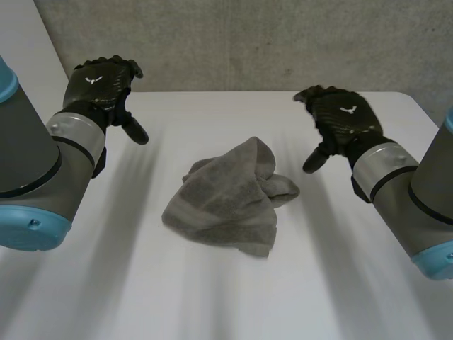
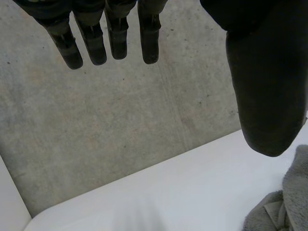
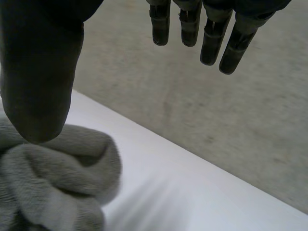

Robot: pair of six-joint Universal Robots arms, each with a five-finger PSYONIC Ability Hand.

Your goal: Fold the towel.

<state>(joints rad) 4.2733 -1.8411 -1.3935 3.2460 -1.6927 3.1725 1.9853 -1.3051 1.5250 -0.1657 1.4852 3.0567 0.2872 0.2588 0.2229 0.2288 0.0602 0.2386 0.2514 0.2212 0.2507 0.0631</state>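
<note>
Towel (image 1: 228, 197), grey, lies crumpled mid-desk (image 1: 340, 283), between both hands. Left hand (image 1: 99, 85) and right hand (image 1: 342, 120) hover apart from it, fingers straight, holding nothing.

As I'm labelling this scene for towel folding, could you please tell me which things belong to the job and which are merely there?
Job: towel, left robot hand, right robot hand.
Merely there: table, wall.

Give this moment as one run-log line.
crumpled grey terry towel: unfolded, middle of white table | left hand: open, off towel | right hand: open, off towel
</note>
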